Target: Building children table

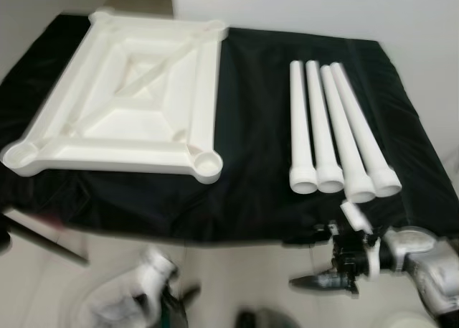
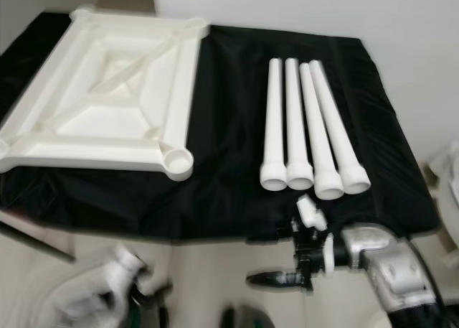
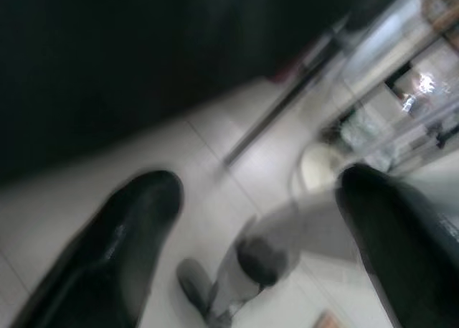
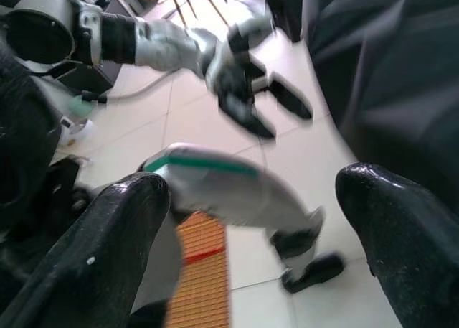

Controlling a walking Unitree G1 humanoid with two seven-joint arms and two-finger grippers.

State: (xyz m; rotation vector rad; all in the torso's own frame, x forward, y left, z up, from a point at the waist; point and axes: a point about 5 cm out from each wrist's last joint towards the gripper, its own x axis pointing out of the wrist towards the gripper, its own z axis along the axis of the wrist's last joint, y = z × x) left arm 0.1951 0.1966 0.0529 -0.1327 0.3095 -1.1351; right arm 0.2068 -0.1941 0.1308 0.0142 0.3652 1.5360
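Observation:
A white square tabletop (image 1: pixel 122 102) lies upside down on the black cloth, at the left, with a round socket at each corner. Several white tapered legs (image 1: pixel 337 134) lie side by side on the cloth at the right, wide ends toward me. My right gripper (image 1: pixel 305 258) is just in front of the cloth's front edge, near the legs' wide ends. It points left, open and empty (image 4: pixel 251 220). My left gripper (image 1: pixel 176 303) is low over the floor at the lower left, blurred. It is open with nothing between its fingers (image 3: pixel 258 220).
The black cloth (image 1: pixel 251 163) covers the low surface and drapes over its front edge. A white wall stands behind it. Pale tiled floor (image 1: pixel 237 278) lies in front, with my own feet (image 4: pixel 315 267) and a dark metal frame (image 1: pixel 43 238) at the left.

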